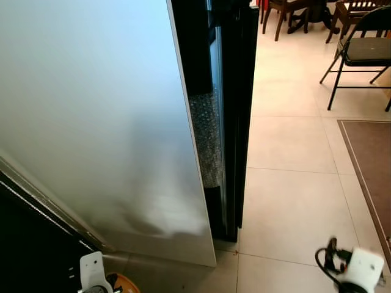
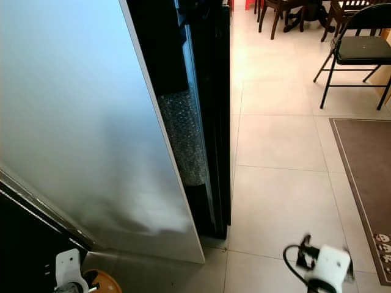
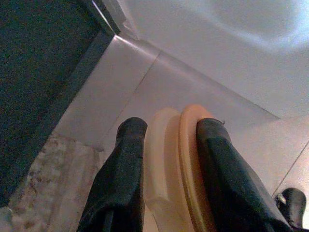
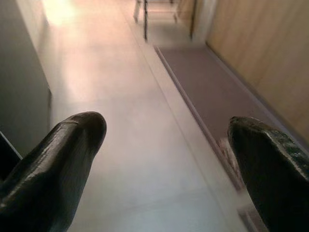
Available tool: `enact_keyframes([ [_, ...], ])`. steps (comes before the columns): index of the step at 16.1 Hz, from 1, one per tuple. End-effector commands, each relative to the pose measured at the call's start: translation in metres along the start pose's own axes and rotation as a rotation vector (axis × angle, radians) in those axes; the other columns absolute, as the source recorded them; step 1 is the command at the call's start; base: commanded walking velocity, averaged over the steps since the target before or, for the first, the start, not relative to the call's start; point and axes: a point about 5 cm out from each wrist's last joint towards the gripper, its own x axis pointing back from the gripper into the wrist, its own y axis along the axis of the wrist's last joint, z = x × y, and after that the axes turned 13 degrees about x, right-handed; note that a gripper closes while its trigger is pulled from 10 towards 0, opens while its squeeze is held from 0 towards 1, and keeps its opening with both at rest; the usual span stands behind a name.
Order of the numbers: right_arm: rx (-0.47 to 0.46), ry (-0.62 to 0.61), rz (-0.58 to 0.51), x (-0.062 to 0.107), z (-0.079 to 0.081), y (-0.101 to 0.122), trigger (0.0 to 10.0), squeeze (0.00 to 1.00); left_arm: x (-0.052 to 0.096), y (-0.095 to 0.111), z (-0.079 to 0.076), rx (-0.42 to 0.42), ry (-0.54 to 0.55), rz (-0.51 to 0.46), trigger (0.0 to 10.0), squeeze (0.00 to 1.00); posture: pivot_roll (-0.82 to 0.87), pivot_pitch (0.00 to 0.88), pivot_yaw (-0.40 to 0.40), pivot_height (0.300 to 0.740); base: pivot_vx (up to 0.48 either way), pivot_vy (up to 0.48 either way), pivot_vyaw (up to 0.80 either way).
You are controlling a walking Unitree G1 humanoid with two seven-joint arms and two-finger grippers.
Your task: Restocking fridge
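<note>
Beside the fridge door (image 1: 104, 122), the left tool (image 3: 166, 145) pinched a stiff, light-looking orange lid (image 3: 190, 159) by its rim, while the right tool (image 4: 166, 159) hung wide open, empty.

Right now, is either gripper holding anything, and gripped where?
The left gripper holds an orange, disc-like item, fingers pinching its two flat faces near the rim. What it is can't be told. The right gripper is open, holding nothing.

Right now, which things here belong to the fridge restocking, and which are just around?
Part of the job:
- fridge door, swung open
- orange round item, held between the left gripper fingers
- right gripper, open, holding nothing

Just around:
- folding chair
- brown rug
- wooden dining chairs
</note>
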Motion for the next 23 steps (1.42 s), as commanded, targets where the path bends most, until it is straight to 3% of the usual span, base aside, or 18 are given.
enact_keyframes([
  [1, 0.030, 0.048, -0.089, -0.009, -0.001, 0.018, 10.0, 0.00, 0.002, -0.008, 0.013, 0.007, 0.032, 0.033, 10.0, 0.00, -0.23, 0.000, 0.093, 0.740, 0.000, 0.000, 0.00],
  [3, 0.049, 0.131, -0.208, -0.017, 0.002, 0.045, 10.0, 0.00, 0.003, -0.014, 0.015, 0.026, 0.043, 0.044, 10.0, 0.00, -0.22, 0.000, 0.068, 0.740, 0.000, 0.000, 0.00],
  [6, 0.039, 0.260, -0.334, -0.023, 0.021, 0.080, 10.0, 0.00, 0.005, -0.020, 0.016, 0.035, 0.046, 0.058, 10.0, 0.00, -0.22, 0.000, 0.051, 0.740, 0.000, 0.000, 0.00],
  [10, -0.052, 0.521, -0.420, -0.016, 0.084, 0.127, 10.0, 0.00, 0.006, -0.026, 0.018, 0.028, 0.040, 0.071, 10.0, 0.00, -0.20, 0.000, 0.070, 0.740, 0.000, 0.000, 0.00],
  [13, -0.085, 0.546, -0.415, -0.020, 0.116, 0.149, 10.0, 0.00, 0.005, -0.022, 0.018, 0.007, 0.020, 0.058, 10.0, 0.00, -0.20, 0.000, 0.094, 0.740, 0.000, 0.000, 0.00],
  [19, -0.074, 0.517, -0.395, -0.003, 0.120, 0.151, 10.0, 0.00, 0.005, -0.015, 0.025, 0.004, 0.019, 0.055, 10.0, 0.00, -0.22, 0.000, 0.084, 0.740, 0.000, 0.000, 0.00],
  [23, -0.040, 0.571, -0.407, 0.000, 0.120, 0.156, 10.0, 0.00, 0.005, -0.019, 0.024, 0.078, 0.036, 0.048, 10.0, 0.00, -0.18, 0.000, 0.023, 0.740, 0.000, 0.000, 0.00],
])
